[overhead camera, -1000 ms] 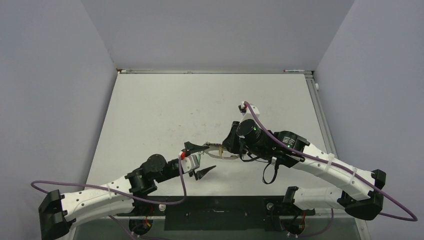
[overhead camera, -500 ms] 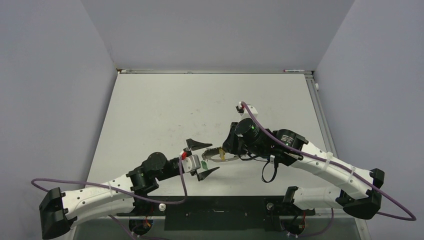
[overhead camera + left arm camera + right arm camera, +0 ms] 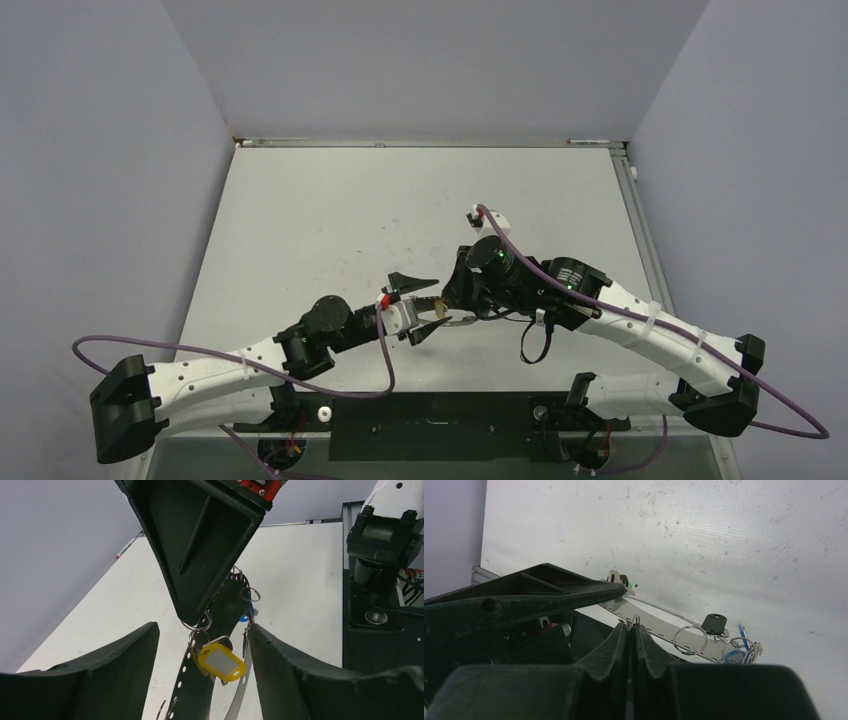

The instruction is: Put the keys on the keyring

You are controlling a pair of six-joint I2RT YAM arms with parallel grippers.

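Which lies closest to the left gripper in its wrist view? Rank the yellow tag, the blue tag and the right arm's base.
1. yellow tag, between the fingers of the left gripper.
2. blue tag, just beyond, higher up.
3. right arm's base, far right.

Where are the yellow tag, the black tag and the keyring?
yellow tag (image 3: 221,661), left wrist view, on its white label.
black tag (image 3: 715,623), right wrist view, on its plastic head.
keyring (image 3: 659,621), right wrist view, on its perforated silver band.
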